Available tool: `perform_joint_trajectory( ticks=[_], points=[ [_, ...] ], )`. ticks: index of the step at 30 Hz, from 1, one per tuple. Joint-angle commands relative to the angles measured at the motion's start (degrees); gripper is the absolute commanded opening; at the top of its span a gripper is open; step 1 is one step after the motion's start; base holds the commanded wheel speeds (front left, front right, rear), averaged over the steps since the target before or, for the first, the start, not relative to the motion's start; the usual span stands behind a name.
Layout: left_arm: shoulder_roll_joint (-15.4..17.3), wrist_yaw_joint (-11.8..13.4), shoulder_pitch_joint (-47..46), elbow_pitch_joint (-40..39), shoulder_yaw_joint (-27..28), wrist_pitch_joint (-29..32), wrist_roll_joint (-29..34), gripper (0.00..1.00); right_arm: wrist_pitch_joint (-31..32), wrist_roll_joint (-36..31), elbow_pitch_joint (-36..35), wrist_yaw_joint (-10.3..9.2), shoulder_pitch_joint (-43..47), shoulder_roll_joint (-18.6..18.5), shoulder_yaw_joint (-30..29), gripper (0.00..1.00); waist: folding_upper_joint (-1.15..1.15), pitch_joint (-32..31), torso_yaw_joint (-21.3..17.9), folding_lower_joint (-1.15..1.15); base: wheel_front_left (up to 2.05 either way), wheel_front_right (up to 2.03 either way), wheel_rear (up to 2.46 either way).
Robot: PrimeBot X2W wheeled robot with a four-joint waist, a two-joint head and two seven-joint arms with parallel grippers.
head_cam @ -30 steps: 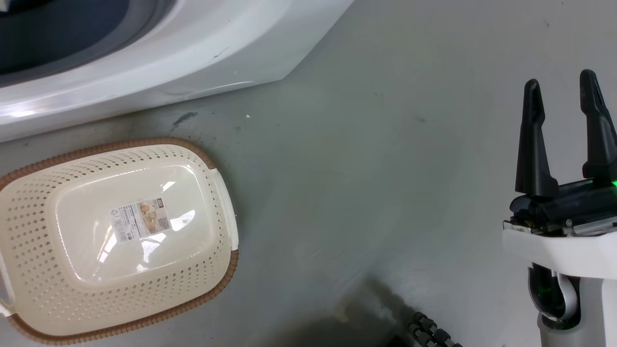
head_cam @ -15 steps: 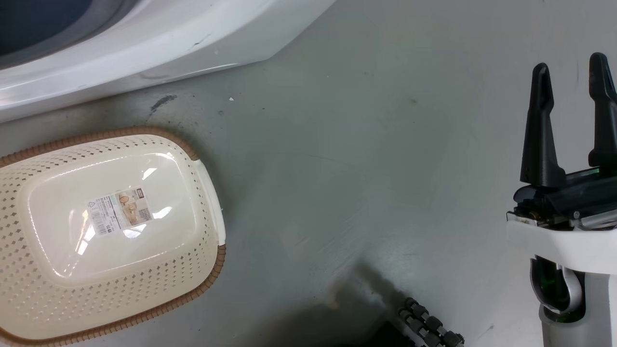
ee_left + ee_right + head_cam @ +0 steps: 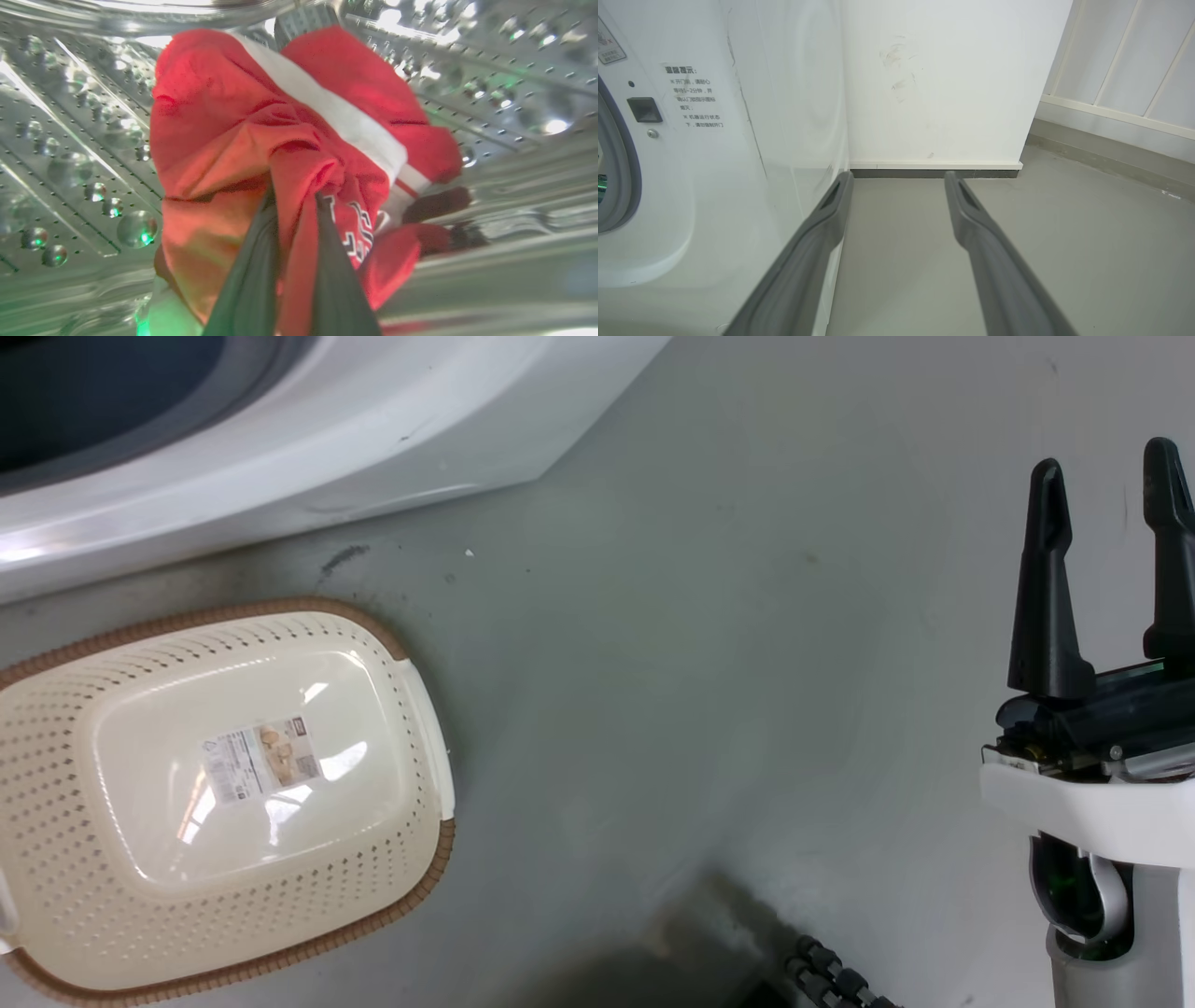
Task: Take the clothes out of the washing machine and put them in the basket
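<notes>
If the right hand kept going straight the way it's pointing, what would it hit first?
Most likely the right hand would meet the foot of the white wall, after crossing bare floor. The washing machine runs close beside that line, though depth is hard to judge.

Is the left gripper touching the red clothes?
Touching: in the left wrist view the left gripper pinches a fold of the clothes between its fingers.

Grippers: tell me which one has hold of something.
The left gripper, shut on the red clothes inside the drum; the right gripper stands open, holding nothing.
</notes>
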Motion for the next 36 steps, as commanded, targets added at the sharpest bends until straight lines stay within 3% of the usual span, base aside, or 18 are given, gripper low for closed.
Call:
perform_joint_trajectory(
  ticks=[1,23,31,36],
  points=[
    [-0.39,-0.09,1.47,0.5,0.31,-2.08,-0.9,0.0,-0.12,-0.54,0.08,-0.04,-0.17,-0.01,-0.19,1.0,0.0,-1.68,0.66,0.0,0.0,0.0,0.0],
    [-3.82,-0.2,20.31,2.94,-5.09,-30.56,-8.62,0.0,-0.12,-4.96,1.38,-0.04,5.59,-0.01,0.21,1.0,0.0,-16.12,4.79,0.0,0.0,0.0,0.0],
    [-5.75,1.7,29.52,-0.81,-3.68,-34.05,-9.56,0.0,-0.12,-6.45,2.75,-0.04,9.15,-0.01,-0.04,1.0,0.0,-22.72,6.54,0.0,0.0,0.0,0.0],
    [-6.91,4.05,37.84,-9.84,-1.6,-34.13,-8.87,0.0,-0.12,-7.26,3.58,-0.04,11.93,-0.01,0.27,1.0,0.0,-26.88,7.8,0.0,0.0,0.0,0.0]
  ],
)
